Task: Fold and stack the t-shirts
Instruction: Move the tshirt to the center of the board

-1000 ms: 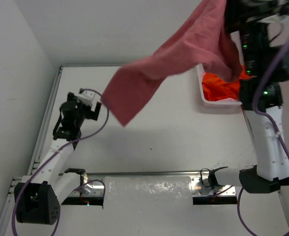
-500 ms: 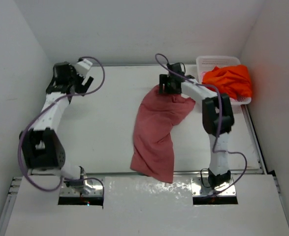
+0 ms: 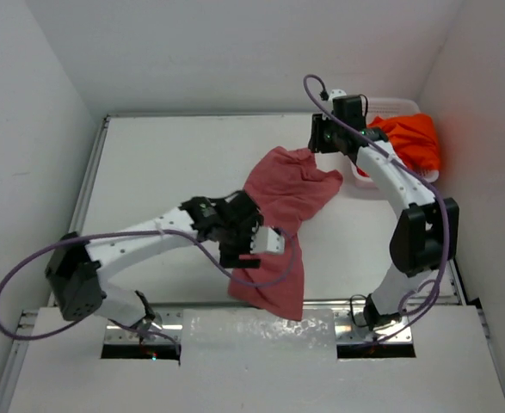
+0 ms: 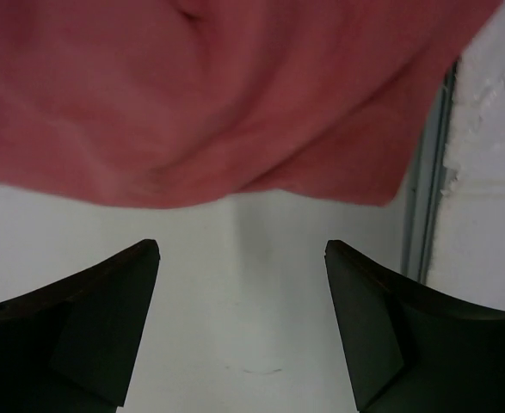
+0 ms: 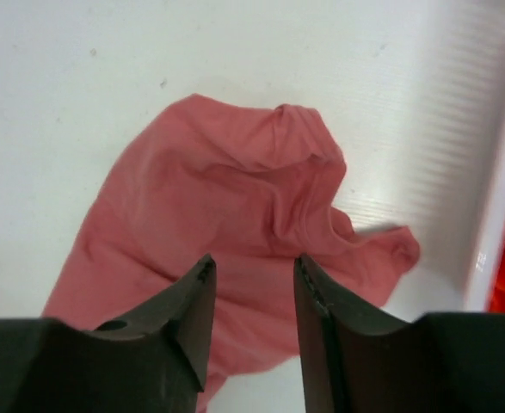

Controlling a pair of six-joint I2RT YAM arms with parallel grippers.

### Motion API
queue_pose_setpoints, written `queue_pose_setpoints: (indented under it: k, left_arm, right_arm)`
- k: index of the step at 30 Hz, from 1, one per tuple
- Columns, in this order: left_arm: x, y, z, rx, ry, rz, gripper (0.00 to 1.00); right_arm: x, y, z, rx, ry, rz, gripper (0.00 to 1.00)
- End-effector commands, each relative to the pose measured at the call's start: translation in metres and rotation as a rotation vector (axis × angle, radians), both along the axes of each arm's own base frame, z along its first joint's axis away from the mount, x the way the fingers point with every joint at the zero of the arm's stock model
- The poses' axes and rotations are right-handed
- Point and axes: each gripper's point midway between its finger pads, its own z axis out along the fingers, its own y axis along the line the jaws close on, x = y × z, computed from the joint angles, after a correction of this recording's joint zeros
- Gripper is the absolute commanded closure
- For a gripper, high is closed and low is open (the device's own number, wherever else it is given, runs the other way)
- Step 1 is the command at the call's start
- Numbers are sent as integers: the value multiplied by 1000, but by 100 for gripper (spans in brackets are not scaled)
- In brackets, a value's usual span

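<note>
Cloth: rose-red t-shirt (image 3: 297, 185), soft and rumpled, a long crumpled strip down the middle of the white table (image 3: 166, 163); orange t-shirt (image 3: 411, 142) heaped in the white plastic basket (image 3: 388, 106), upper right.
Left gripper (image 4: 241, 249): spread, empty, low over bare table beside the red hem.
Right gripper (image 5: 252, 262): parted, empty, above the shirt's upper end.
Change: left arm swung in from the upper left; right gripper rose off the cloth.
Count: two shirts visible, one basket, two grippers.
</note>
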Motion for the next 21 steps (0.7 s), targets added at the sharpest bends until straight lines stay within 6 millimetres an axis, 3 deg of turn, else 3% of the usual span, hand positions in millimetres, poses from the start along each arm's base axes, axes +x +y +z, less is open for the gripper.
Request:
queue_pose_setpoints:
  k: [1,3,4,5,7,8,10,11,12,13,14,15,16,17,18,19,20,21]
  left_arm:
    - [-11,-5,-54,90,76,-3,24]
    - [-12,-31,-68,87,-48,-95,21]
    - [-12,-35,-82,112,-66,-122,18]
    - [-12,-42,-91,107,-72,-131,9]
    - [-17,-34,-122,141,-40,-123,1]
    - [-17,-37,-129,123,-47,-134,1]
    - [-27,-21,-153,152,-25,-141,3]
    - [-24,-20,-157,145,-37,-127,12]
    - [-27,-9,-166,164,-24,-99,26]
    - [-17,-1,-168,166,-29,-43,40]
    - [-11,4,-169,164,-27,-6,64]
    - [7,23,-169,164,-20,83,76]
    - [24,40,-166,179,-54,158,84]
    - [40,53,-162,178,-88,204,90]
    - [58,68,-151,164,-136,259,90]
    - [84,105,-148,187,-195,379,90]
    - [100,120,-137,199,-260,385,90]
    - [116,150,-132,220,-292,459,88]
  right_arm:
    - [3,9,-78,76,189,51,60]
    - [16,2,-84,18,182,36,50]
    - [18,3,-101,6,223,37,47]
    - [20,6,-101,4,232,46,44]
    - [18,10,-122,-40,267,68,36]
    - [17,10,-129,-63,278,69,35]
    - [5,6,-154,-123,333,62,36]
    - [-1,7,-161,-126,357,60,38]
    - [-13,-1,-174,-157,397,37,50]
    - [-20,-5,-180,-171,414,27,58]
    - [-27,-9,-185,-180,430,11,67]
    - [-47,-18,-199,-209,478,-5,85]
    - [-56,-23,-202,-219,493,-16,93]
    - [-63,-25,-194,-210,482,-39,100]
    - [-89,-32,-206,-218,533,-54,100]
    - [-97,-30,-204,-188,524,-54,100]
    - [-102,-24,-186,-134,482,-80,100]
    - [-122,-25,-194,-112,502,-91,100]
